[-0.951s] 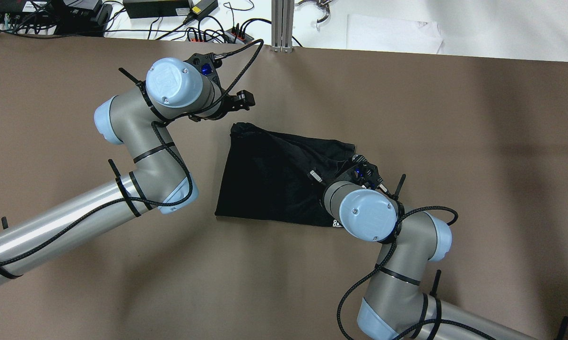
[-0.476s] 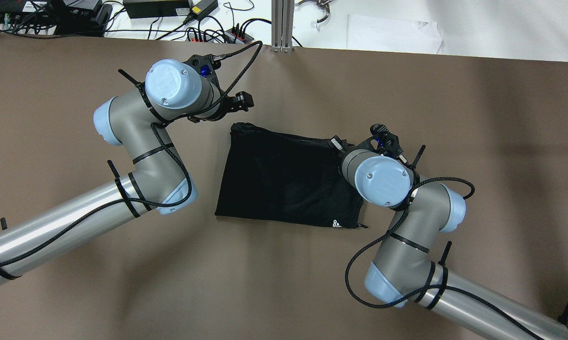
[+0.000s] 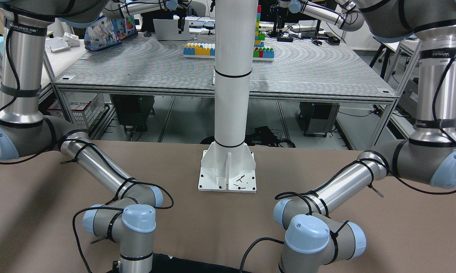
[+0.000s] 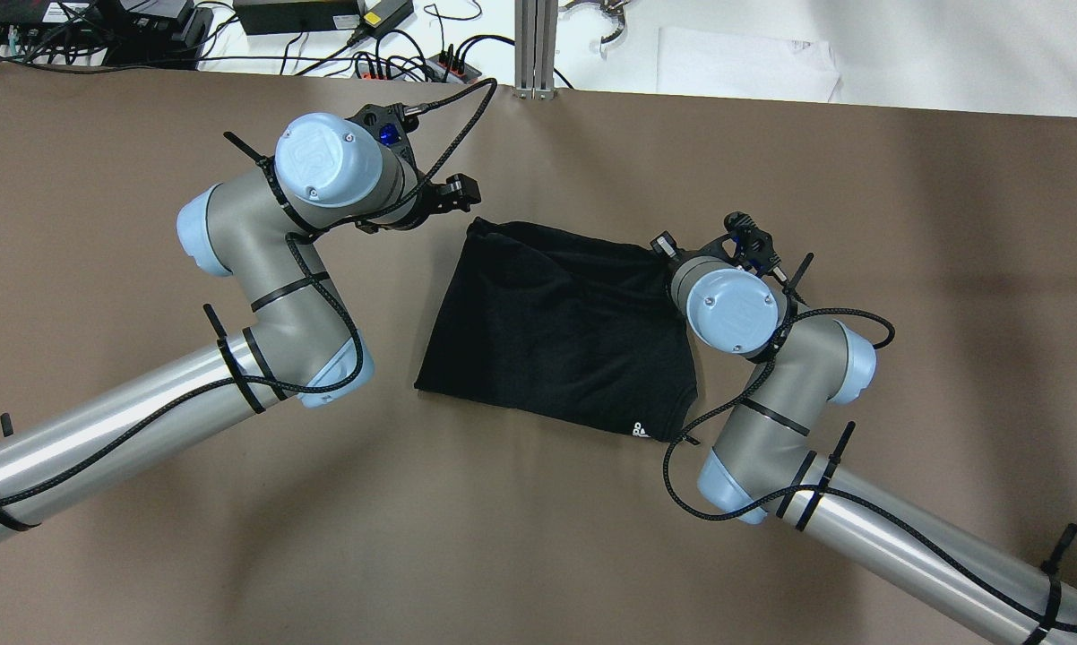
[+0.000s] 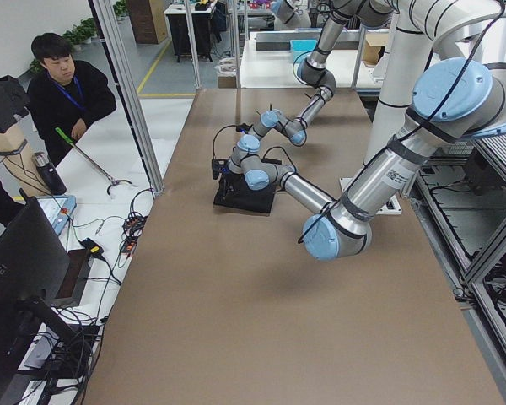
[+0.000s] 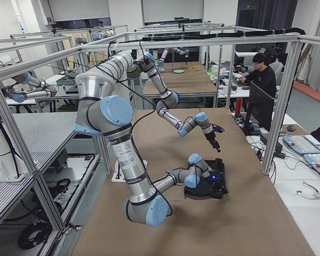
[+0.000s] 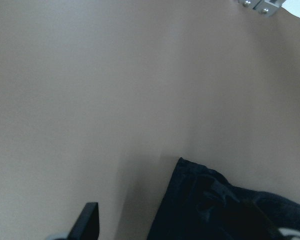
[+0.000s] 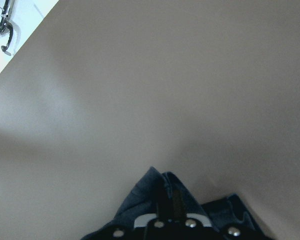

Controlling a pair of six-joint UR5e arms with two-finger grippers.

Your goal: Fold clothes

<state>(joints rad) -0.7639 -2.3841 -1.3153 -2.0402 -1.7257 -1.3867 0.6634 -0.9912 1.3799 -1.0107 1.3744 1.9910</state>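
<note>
While the left fingers [image 7: 90, 220] hang apart and empty, short of the aluminium post [image 4: 536, 49] and a little to its left, the right fingers [image 8: 171, 202] look pressed together on a bunched corner of the clothes [image 4: 561, 331]. From above, the arm's own wrist hides that pinch. Over the last second the right arm has carried its hold from over the right part of the cloth out to the corner well right of the post, and the loose ridge it dragged has gone nearly flat. In the last half second most of the garment slid with it. It now lies on the table [image 4: 906, 224] on the robot's side of the post, closer to it than before, with one corner drawn in just beside the waiting left fingers. I judge this a spreading pull, not yet a fold. With the cloth squared and both post-side corners within reach, a fold can begin.
</note>
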